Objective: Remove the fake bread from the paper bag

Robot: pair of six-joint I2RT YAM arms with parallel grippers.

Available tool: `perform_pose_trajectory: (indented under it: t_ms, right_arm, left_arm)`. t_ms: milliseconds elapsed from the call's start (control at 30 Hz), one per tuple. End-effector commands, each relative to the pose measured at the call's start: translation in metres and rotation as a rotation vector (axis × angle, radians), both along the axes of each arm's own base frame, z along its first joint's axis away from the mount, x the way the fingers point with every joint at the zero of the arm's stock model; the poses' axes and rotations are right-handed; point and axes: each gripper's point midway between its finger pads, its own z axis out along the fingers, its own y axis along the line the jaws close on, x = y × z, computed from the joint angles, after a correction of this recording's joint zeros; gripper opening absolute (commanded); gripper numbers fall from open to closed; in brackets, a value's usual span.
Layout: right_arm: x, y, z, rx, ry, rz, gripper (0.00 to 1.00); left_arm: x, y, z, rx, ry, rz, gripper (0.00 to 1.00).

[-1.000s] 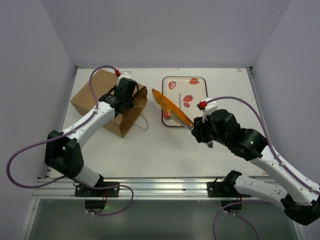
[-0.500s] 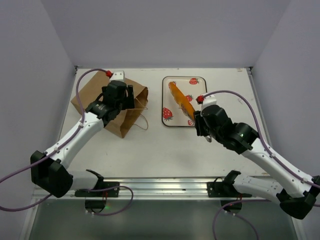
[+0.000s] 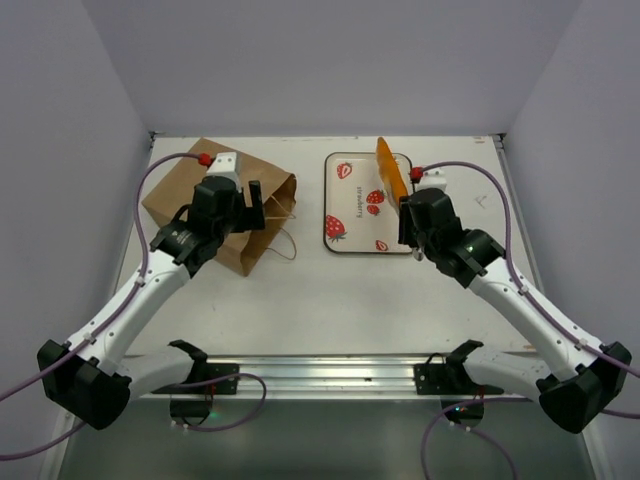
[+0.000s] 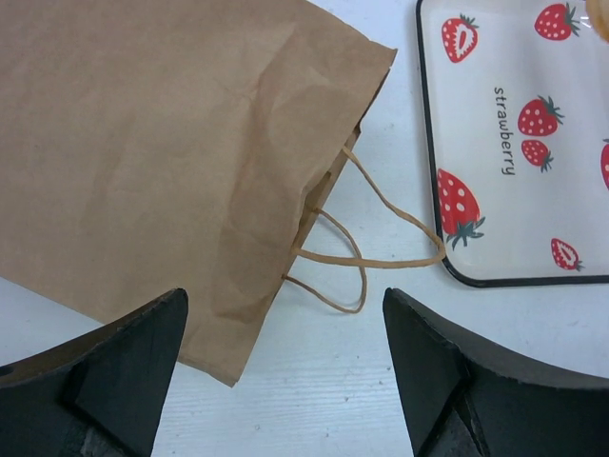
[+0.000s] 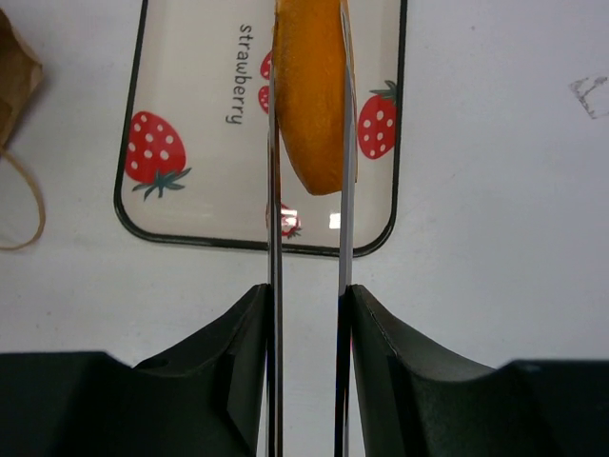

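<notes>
Clamping tongs (image 5: pixel 274 238) around 1 loaf (image 5: pixel 309 105), the right gripper (image 5: pixel 306 305) is hovering. The left gripper (image 4: pixel 284 314) is gaping; the bag (image 4: pixel 143 143)'s inside is hidden.

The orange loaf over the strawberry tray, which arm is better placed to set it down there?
Right. The right gripper clamps the tongs pinching the loaf over the tray. The left gripper hangs open above the paper bag, away from the loaf.
</notes>
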Motion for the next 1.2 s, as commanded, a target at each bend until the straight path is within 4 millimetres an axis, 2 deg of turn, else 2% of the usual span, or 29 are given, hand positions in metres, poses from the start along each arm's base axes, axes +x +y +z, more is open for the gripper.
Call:
perform_pose_trajectory:
  t_ms: [0, 267, 333, 533, 733, 867, 1033, 1167]
  right_arm:
    - [0.025, -0.001, 0.025, 0.118, -0.132, -0.07, 0.14]
    - [0.052, -0.012, 0.002, 0.135, -0.13, -0.131, 0.13]
    - [0.06, -0.015, 0.004, 0.151, -0.159, -0.149, 0.11]
    - [0.069, -0.016, -0.015, 0.161, -0.136, -0.161, 0.11]
    - [0.07, -0.017, -0.039, 0.168, -0.094, -0.164, 0.15]
    - [0.067, -0.018, -0.062, 0.158, -0.042, -0.169, 0.18]
    - [0.061, -0.019, -0.071, 0.167, -0.037, -0.169, 0.27]
    - [0.056, -0.022, -0.078, 0.157, -0.021, -0.174, 0.31]
  left_arm:
    - [-0.004, -0.004, 0.006, -0.039, -0.03, -0.027, 0.87]
    - [-0.013, -0.001, 0.017, -0.049, -0.066, -0.043, 0.88]
    - [-0.015, 0.0, 0.021, -0.055, -0.079, -0.044, 0.89]
    - [-0.018, 0.001, 0.026, -0.056, -0.09, -0.055, 0.89]
    - [-0.019, 0.002, 0.027, -0.05, -0.092, -0.055, 0.9]
    - [-0.019, 0.001, 0.029, -0.054, -0.094, -0.06, 0.9]
    - [-0.02, 0.0, 0.029, -0.054, -0.095, -0.066, 0.9]
    - [-0.02, 0.0, 0.029, -0.056, -0.094, -0.066, 0.91]
